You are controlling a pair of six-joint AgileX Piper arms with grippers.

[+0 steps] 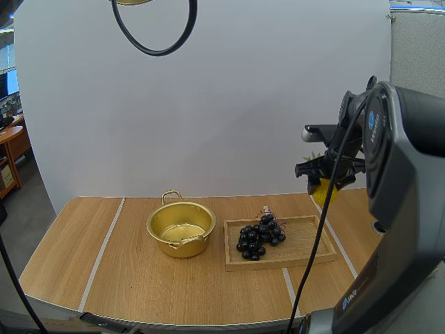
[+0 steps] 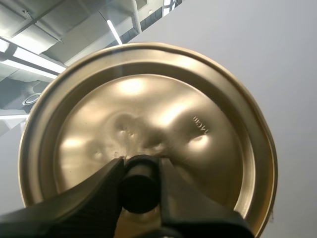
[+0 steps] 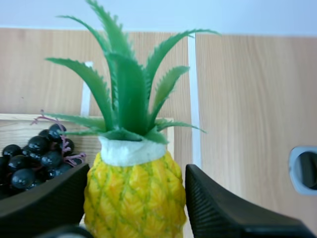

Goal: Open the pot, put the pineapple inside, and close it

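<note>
While my left gripper [image 2: 140, 166] pinches the lid [image 2: 163, 109] by its knob [image 2: 140, 191] | my right gripper [image 3: 137, 173] grips the pineapple [image 3: 134, 198], raised near the wooden tray [image 1: 306, 245] | the pot [image 1: 181, 229] stands uncovered.

Left claw [image 2: 140, 166] gripping; right claw [image 3: 137, 168] gripping, arm raised.

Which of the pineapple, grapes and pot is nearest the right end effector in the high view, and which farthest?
1. Pineapple, held in the right end effector, up in the air.
2. Grapes, on the tray, down to its left.
3. Pot, farthest left, beyond the tray.
</note>
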